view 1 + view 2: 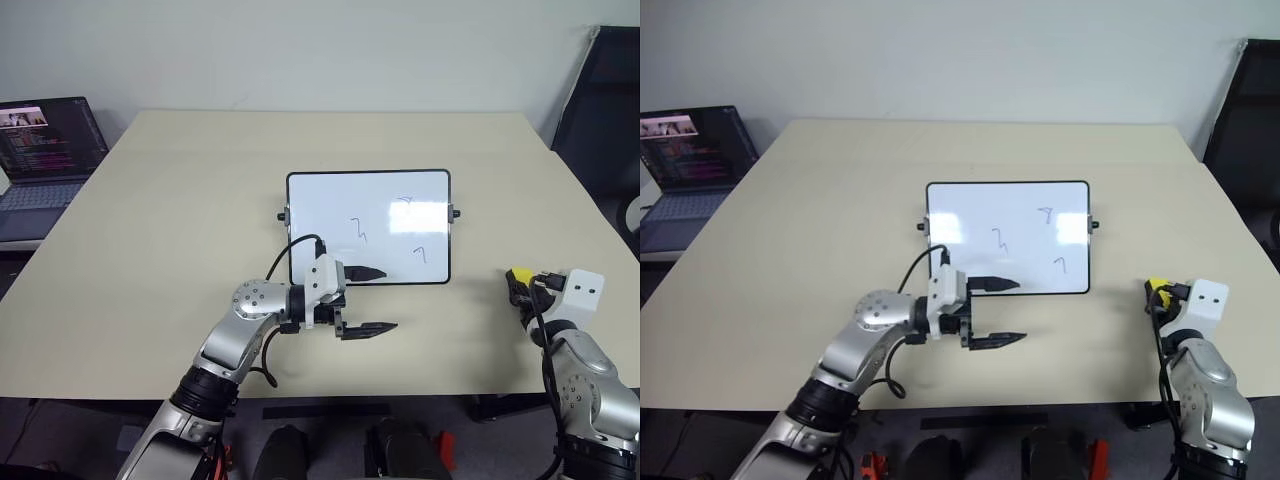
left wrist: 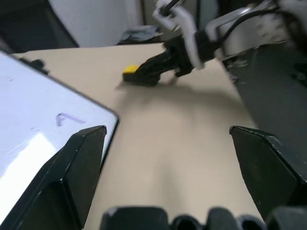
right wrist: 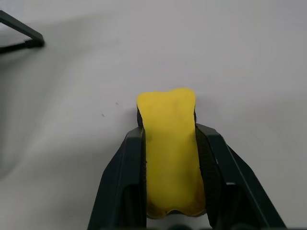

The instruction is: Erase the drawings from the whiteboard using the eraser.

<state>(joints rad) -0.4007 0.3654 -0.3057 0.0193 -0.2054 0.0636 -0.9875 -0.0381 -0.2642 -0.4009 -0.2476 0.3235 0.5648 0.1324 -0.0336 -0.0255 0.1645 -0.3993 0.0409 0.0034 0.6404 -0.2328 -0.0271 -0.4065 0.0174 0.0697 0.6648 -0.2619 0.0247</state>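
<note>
Right hand (image 3: 170,158) clamps the eraser (image 3: 169,143); left hand (image 1: 368,300) hovers spread beside the whiteboard (image 1: 330,200).

1. The place looked like an office or lab room — plain white walls stood behind a broad beige table (image 1: 200,230).
2. An open laptop (image 1: 45,150) sat on a side surface at the left, its screen lit with lines of text.
3. A dark office chair (image 1: 600,110) stood at the table's right — a workplace fitting.
</note>
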